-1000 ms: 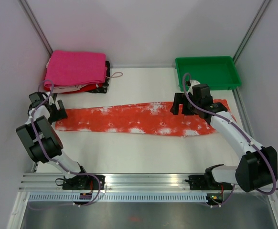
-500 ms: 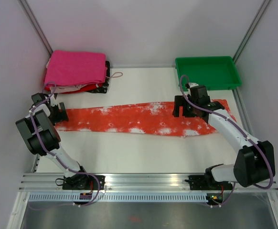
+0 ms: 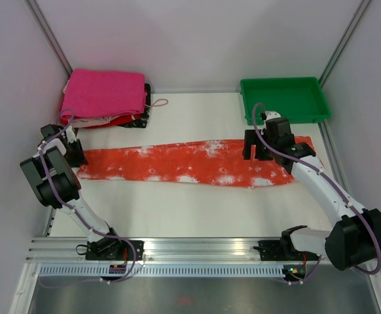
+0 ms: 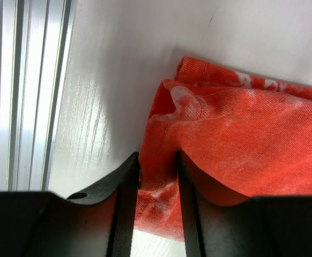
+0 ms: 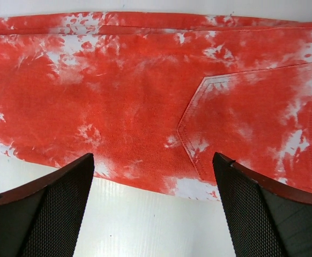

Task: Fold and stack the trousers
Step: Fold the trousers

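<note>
The trousers (image 3: 190, 163), orange-red with white blotches, lie stretched out left to right across the white table, folded lengthwise into one long strip. My left gripper (image 3: 74, 155) is at their left end. In the left wrist view its jaws (image 4: 157, 160) are closing on the bunched leg hem of the trousers (image 4: 242, 144). My right gripper (image 3: 259, 152) hovers over the right part. In the right wrist view it (image 5: 153, 160) stands open above the near edge of the trousers (image 5: 145, 96), by a back pocket, with nothing between its fingers.
A pile of folded clothes topped by a magenta-pink cloth (image 3: 105, 95) sits at the back left. A green tray (image 3: 282, 82) stands at the back right. A metal rail (image 4: 27, 91) runs along the table's left edge, close to my left gripper.
My left gripper's jaws are closing on the leg hem. My right gripper has shifted a little to the right over the trousers, still open.
</note>
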Tool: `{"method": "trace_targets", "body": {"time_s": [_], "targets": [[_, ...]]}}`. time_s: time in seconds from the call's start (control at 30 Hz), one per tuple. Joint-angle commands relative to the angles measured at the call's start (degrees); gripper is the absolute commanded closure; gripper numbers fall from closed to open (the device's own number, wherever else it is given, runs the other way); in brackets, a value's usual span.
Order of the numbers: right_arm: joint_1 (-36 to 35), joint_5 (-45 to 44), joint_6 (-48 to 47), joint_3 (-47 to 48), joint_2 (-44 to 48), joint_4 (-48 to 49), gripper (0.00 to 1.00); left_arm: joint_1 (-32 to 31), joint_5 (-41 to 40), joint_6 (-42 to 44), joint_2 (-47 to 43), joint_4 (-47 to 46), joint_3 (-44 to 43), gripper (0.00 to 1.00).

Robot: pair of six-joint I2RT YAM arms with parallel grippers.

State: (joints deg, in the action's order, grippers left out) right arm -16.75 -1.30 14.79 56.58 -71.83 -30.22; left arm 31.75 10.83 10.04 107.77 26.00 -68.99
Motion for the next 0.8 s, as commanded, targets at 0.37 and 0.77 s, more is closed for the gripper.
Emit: {"method": "trace_targets", "body": {"time_s": [0.37, 0.77], "targets": [[0.1, -7.3, -1.4, -3.2, 8.7, -1.9, 0.03, -0.5, -0.5, -3.2, 2.1, 8.5, -0.2, 0.98], [0.1, -8.3, 0.9, -5.2, 14.0, -1.0, 0.04, -1.0, 4.7, -8.0, -18.1, 3.5, 3.4, 0.98]]}}
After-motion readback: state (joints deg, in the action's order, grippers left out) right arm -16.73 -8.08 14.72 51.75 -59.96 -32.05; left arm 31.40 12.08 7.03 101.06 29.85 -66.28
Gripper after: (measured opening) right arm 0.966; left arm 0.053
